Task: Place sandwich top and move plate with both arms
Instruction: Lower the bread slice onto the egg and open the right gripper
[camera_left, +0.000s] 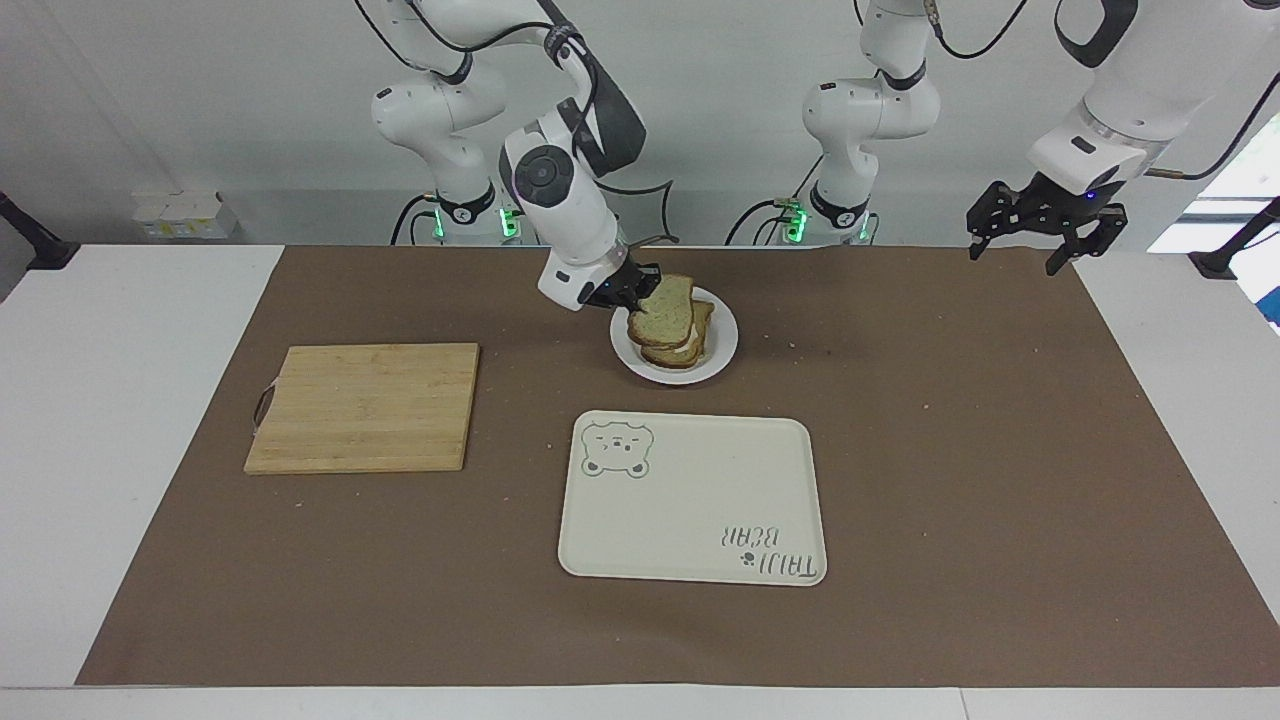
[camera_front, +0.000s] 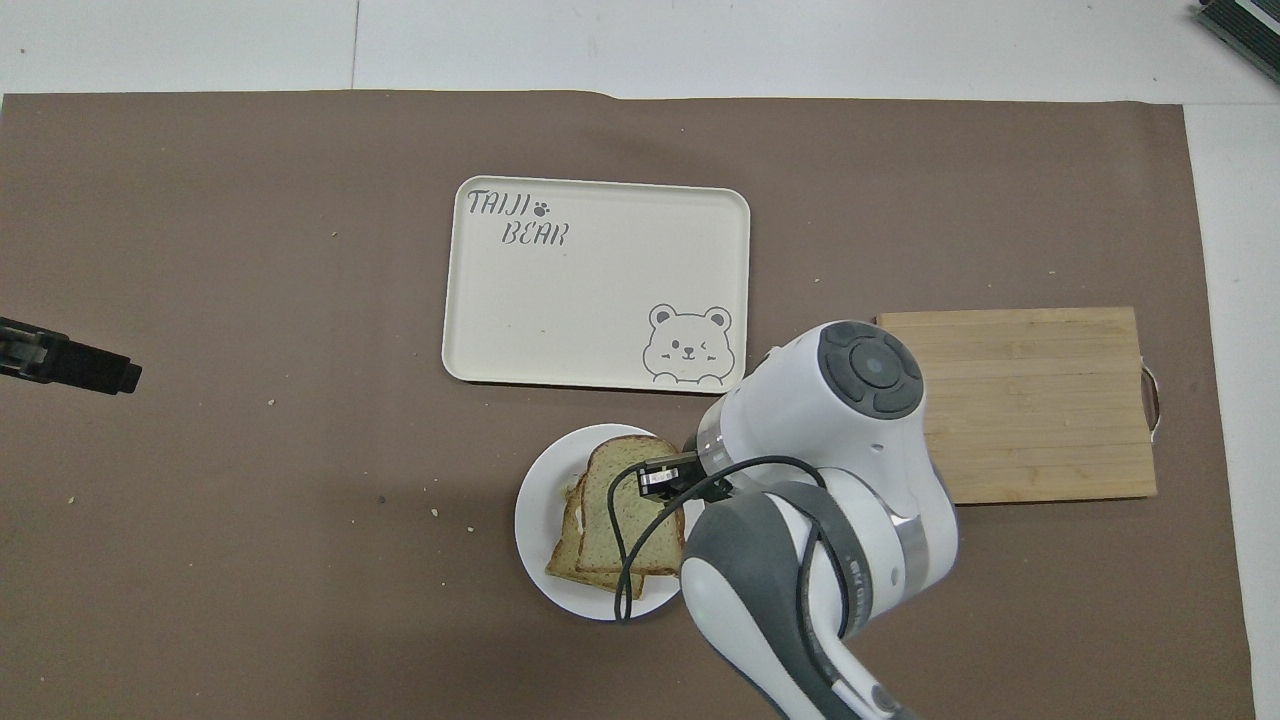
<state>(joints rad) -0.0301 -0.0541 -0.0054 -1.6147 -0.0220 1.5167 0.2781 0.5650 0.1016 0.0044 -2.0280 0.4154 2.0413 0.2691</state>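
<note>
My right gripper (camera_left: 640, 290) is shut on the edge of the sandwich top (camera_left: 668, 308), a light-brown slice with a pale speckled face. It holds the slice slightly tilted over the lower bread slice (camera_left: 698, 348) on the white plate (camera_left: 725, 345). In the overhead view the sandwich top (camera_front: 630, 510) covers the egg and most of the lower slice (camera_front: 563, 562) on the plate (camera_front: 535, 500), with the right gripper (camera_front: 662, 478) at its edge. I cannot tell whether the top rests on the egg. My left gripper (camera_left: 1045, 238) waits open and empty, raised over the left arm's end of the table (camera_front: 70, 362).
A cream tray with a bear drawing (camera_left: 690, 495) (camera_front: 595, 285) lies farther from the robots than the plate. A wooden cutting board (camera_left: 365, 405) (camera_front: 1040, 400) lies toward the right arm's end. A brown mat (camera_left: 1000, 450) with scattered crumbs covers the table.
</note>
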